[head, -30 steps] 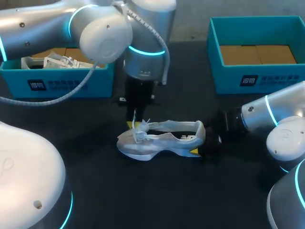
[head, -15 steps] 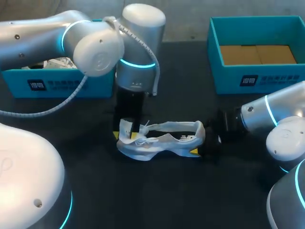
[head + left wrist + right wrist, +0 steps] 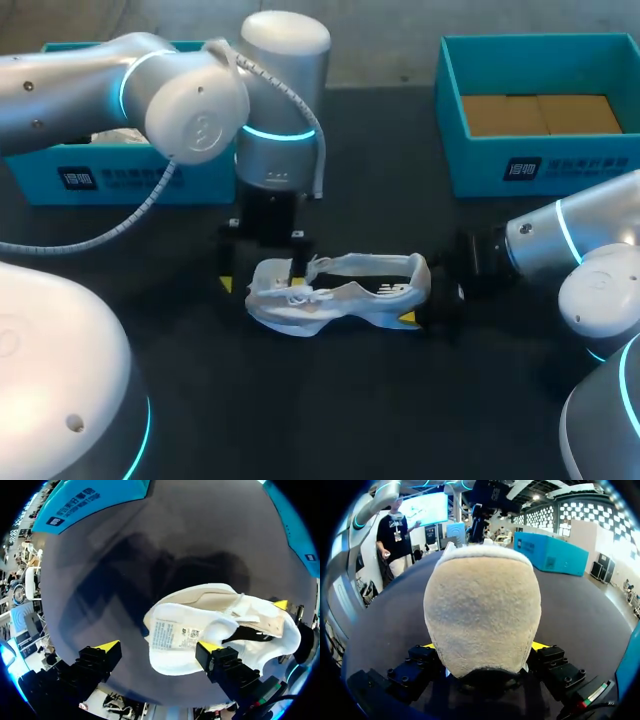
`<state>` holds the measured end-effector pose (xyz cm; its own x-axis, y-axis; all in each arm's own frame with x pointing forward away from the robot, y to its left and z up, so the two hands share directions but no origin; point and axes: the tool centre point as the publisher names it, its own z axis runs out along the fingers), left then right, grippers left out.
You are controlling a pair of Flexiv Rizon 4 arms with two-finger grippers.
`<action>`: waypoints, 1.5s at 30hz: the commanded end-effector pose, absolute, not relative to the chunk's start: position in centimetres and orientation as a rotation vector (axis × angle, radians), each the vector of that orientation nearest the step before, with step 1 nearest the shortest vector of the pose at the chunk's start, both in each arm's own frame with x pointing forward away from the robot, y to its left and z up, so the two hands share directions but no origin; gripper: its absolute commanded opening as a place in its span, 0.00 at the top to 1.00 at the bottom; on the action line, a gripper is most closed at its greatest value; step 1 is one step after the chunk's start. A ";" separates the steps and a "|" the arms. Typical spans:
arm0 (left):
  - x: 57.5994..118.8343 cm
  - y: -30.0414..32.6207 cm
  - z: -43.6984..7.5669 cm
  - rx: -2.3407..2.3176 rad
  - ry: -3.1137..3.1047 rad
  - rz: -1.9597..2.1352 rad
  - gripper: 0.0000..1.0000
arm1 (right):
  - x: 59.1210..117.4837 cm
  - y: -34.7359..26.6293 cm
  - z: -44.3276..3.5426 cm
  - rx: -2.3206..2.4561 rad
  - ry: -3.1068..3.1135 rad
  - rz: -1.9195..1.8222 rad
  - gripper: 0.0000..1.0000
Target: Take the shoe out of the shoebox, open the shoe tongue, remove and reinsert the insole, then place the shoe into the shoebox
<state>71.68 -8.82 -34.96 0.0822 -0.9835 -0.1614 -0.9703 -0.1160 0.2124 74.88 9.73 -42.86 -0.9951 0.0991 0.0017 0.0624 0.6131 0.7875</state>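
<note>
1. On the tabletop (image 3: 330,400), the shoe (image 3: 340,292) lay between the left shoebox (image 3: 130,182) and the right shoebox (image 3: 540,165), so you seemed past the first step.
2. Your right gripper (image 3: 428,300) clamped the heel from both sides.
3. Your left gripper (image 3: 262,286) hung over the toe, fingers wide, holding nothing.
4. The tongue (image 3: 172,632) lay folded forward, label up. The insole work and reboxing looked left.

Only a dark, matte surface (image 3: 330,400), near black from above, greyer under even light up close. On it a broad soft shadow (image 3: 145,570), blurred at the edges, in the left wrist view.
</note>
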 end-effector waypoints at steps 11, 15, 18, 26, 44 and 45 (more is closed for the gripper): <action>72.8 -11.8 -30.5 2.130 -2.228 -0.153 0.00 | 74.9 10.0 -43.3 0.141 2.786 1.348 1.00; 73.3 -13.0 -28.9 2.036 -2.330 -0.086 0.00 | 74.9 10.0 -43.3 0.141 2.786 1.348 1.00; 73.8 -14.0 -27.9 1.913 -2.442 -0.060 0.00 | 74.9 10.0 -43.3 0.141 2.786 1.348 1.00; 74.1 -15.7 -27.0 0.978 -2.921 0.052 0.00 | 74.9 10.0 -43.3 0.141 2.786 1.348 1.00; 76.0 -19.6 -25.1 0.399 -3.102 0.310 1.00 | 74.9 10.0 -43.3 0.141 2.786 1.348 1.00; 76.0 -19.6 -25.1 0.399 -3.102 0.310 1.00 | 74.9 10.0 -43.3 0.141 2.786 1.348 1.00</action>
